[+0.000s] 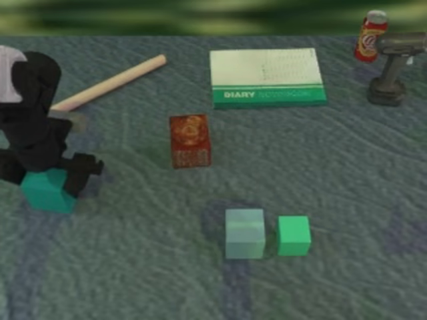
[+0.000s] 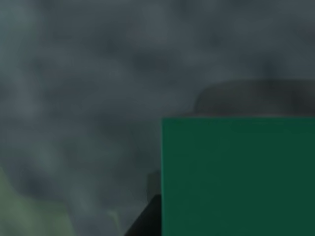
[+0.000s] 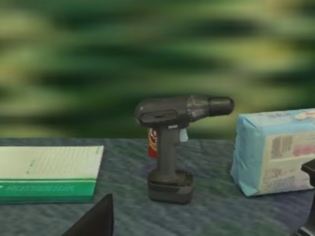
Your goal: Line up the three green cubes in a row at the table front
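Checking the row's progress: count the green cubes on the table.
3: teal cube at the left edge under the left gripper; mint cube and bright green cube side by side, front centre.

Three green cubes sat on the table (image 1: pixel 347 173): one teal cube (image 1: pixel 45 191), one pale mint cube (image 1: pixel 244 233) and one bright green cube (image 1: pixel 293 235). There was a single red-brown patterned block (image 1: pixel 190 140) and one green-and-white diary (image 1: pixel 267 77) behind that block. One wooden rod (image 1: pixel 110 83) lay left of the diary. Right of the diary stood one grey power drill (image 1: pixel 393 70) and one red can (image 1: pixel 371 36). One pale blue wrapped pack (image 3: pixel 274 150) lay beside the drill.
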Motion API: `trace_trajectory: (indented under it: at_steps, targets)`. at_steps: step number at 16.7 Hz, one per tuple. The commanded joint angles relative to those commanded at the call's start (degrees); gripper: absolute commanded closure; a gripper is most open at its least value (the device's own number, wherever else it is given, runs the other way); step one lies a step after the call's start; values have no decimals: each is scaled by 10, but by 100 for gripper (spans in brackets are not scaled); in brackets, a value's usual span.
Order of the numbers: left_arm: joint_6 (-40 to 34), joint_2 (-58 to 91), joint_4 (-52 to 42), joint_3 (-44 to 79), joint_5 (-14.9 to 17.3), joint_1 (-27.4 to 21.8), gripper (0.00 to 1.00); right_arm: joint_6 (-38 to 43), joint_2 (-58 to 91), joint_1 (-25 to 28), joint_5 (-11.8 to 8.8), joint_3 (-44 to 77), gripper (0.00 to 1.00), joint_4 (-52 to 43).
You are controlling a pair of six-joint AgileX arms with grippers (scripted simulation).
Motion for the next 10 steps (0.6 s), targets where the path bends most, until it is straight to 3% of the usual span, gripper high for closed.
trace_trajectory:
  at_steps: [4,10]
  targets:
    - [0,-17,-26,16,1,2,100,0,0,0,0,0,0,0]
    - [-2,-70,-137,71,0,11,100,0,0,0,0,0,0,0]
